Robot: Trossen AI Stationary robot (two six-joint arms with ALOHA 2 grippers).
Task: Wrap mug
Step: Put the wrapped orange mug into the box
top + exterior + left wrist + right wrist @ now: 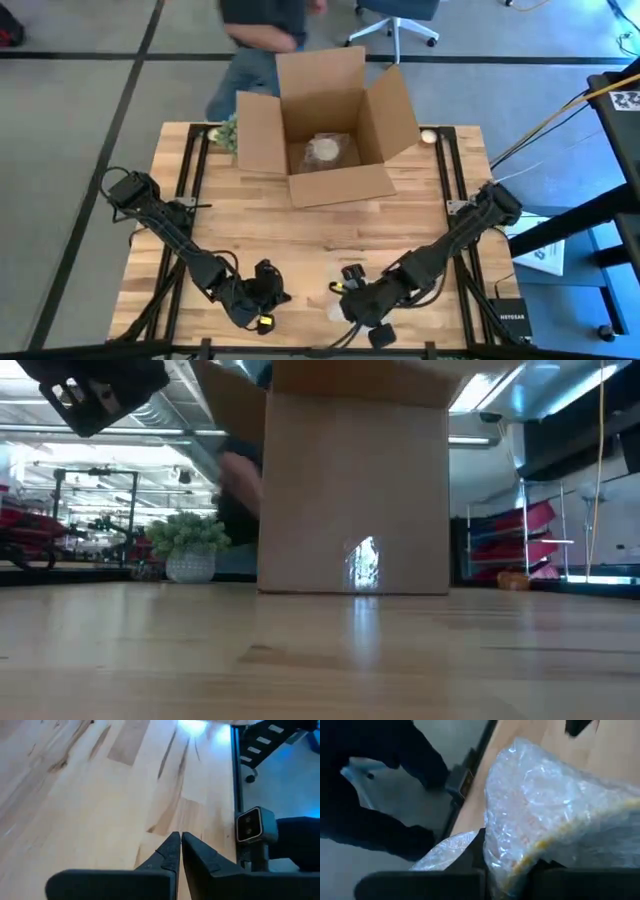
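My left gripper (268, 297) sits at the near edge of the wooden table (300, 240), left of centre, with its two fingers (172, 851) pressed together on nothing, their tips nearly touching over bare planks. That arm runs back from there to its base at the table's left side.

Further in, towards the far edge, a small potted plant (186, 546) stands just left of the open cardboard box (330, 130), whose flaps are spread outward. Inside the box, on its floor, lies a pale bundle in clear wrap (324, 150).

Beyond the table's far edge a person (262, 40) in dark clothing is bent near the box.

Right of centre, close to the near edge, my right gripper (348, 288) is clamped on a wad of clear bubble wrap (555, 815); the plastic bulges up between the fingers and fills most of my wrist camera's sight. A yellow edge shows through the wrap, though I cannot tell whether it is the mug. Part of the same plastic shows just beside the gripper. A small pale round object (429, 136) rests on the table right of the box
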